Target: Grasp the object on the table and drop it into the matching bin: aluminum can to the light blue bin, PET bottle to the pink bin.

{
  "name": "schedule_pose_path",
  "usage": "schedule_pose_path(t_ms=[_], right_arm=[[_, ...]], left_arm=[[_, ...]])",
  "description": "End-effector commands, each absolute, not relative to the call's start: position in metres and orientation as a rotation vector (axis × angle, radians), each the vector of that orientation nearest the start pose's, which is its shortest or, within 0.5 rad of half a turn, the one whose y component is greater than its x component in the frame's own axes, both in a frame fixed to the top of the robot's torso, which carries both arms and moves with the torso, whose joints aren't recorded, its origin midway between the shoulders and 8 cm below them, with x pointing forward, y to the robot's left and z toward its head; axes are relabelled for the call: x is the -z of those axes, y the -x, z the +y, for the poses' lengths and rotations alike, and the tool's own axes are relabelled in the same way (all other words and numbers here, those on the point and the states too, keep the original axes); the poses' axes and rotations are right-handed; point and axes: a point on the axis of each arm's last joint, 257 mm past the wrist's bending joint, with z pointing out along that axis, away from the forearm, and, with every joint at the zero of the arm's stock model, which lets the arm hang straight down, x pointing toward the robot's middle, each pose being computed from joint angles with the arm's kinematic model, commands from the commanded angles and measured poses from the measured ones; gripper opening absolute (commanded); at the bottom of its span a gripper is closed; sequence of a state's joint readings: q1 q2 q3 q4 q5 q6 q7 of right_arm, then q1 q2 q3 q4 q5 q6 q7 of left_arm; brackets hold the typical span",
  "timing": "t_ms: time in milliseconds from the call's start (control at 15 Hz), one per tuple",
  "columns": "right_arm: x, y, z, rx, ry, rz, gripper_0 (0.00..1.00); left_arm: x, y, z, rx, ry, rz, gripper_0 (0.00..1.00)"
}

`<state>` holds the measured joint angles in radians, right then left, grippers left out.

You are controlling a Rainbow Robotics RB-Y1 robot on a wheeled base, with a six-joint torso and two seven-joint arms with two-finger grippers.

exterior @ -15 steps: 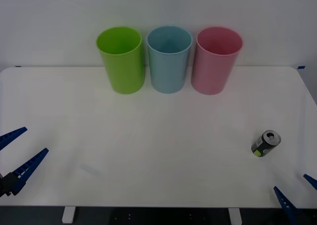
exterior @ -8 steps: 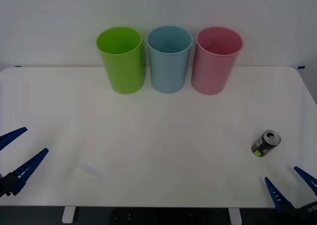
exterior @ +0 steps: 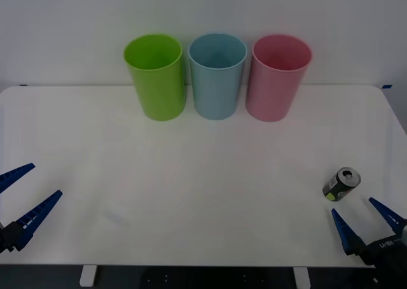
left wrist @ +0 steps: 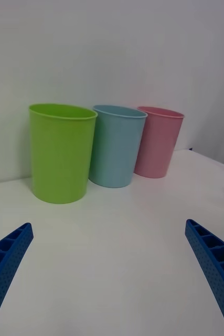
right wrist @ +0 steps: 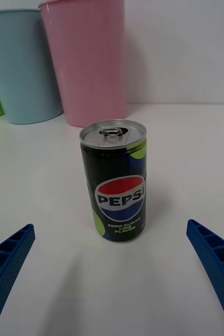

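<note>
The can point(exterior: 341, 184) stands upright at the table's point(exterior: 203, 174) right. The right gripper point(exterior: 367, 224) gapes just near of it. The left gripper point(exterior: 19, 197) is open at the near left.

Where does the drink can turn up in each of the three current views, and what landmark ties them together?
Front view: the can stands upright on the table near its right edge, just ahead of the open right gripper.
Right wrist view: the can is central, upright, between the two blue fingers, pull-tab top visible.
Left wrist view: I see no can here.
Shared landmark: the pink bin, beside the light blue bin.
</note>
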<state>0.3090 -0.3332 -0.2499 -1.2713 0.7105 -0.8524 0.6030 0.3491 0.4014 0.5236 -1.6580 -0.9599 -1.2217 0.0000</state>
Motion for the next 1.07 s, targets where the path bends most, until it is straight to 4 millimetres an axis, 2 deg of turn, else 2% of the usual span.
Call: schedule_pose_path(t_ms=[67,533,1067], right_arm=[[0.321,-0.392,-0.353,-0.217,0.212,1.593,1.00],[0.318,-0.425,-0.344,-0.195,0.200,1.605,1.00],[0.317,-0.453,-0.331,-0.172,0.199,1.622,1.00]], left_arm=[[0.169,-0.342,0.330,0.567,-0.465,1.441,1.00],[0.169,-0.342,0.330,0.567,-0.465,1.441,1.00],[0.169,-0.342,0.330,0.567,-0.465,1.441,1.00]])
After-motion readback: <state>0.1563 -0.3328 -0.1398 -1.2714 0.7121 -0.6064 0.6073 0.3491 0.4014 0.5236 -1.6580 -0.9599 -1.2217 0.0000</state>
